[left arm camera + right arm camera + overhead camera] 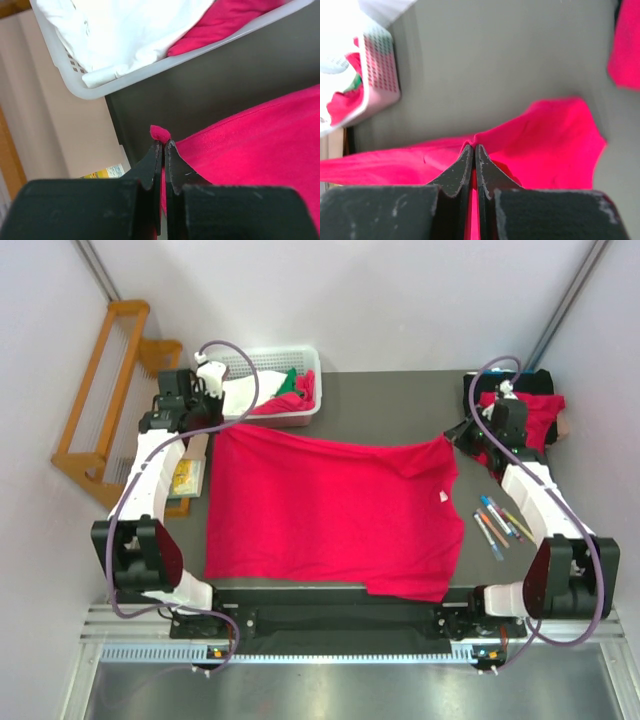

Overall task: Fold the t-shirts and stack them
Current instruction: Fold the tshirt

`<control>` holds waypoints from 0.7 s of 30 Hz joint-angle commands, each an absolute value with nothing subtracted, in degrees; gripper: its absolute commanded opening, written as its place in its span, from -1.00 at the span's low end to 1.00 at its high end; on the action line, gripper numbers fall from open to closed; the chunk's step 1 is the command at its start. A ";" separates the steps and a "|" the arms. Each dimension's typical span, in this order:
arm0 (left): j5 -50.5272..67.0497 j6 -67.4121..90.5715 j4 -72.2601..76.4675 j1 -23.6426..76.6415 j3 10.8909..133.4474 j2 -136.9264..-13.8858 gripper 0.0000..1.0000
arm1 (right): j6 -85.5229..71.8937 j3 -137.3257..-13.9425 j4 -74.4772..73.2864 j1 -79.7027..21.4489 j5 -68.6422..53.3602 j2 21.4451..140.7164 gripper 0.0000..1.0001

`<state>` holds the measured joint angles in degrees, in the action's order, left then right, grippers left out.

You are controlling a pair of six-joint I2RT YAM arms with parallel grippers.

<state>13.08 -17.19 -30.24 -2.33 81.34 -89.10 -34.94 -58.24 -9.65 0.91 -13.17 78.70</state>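
Top view: one red t-shirt [330, 510] is held up spread by its far corners, its near part on the dark table [400, 395]. A second red t-shirt [540, 415] sits bunched at the far right corner.

Left wrist view: left gripper [163, 146] jaws together, clamped on the spread shirt's corner above the table edge, near a white basket [75, 85].

Right wrist view: right gripper [474, 149] jaws together, pinching that shirt's far edge.

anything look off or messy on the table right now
The red t-shirt is held up unevenly over the table: its far right sleeve is creased and folded over, and its near right corner hangs past the near edge. A few pens lie loose by the right edge.
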 commanded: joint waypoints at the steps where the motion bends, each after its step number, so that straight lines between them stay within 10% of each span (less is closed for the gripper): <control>1: 15.73 -18.72 -32.60 -1.93 80.95 -84.03 -1.00 | -34.98 -55.20 -11.86 0.62 -13.09 72.87 -1.00; 21: 17.58 -21.71 -34.37 -1.76 66.98 -75.76 -1.00 | -34.45 -49.40 -15.29 0.62 -13.18 66.54 -1.00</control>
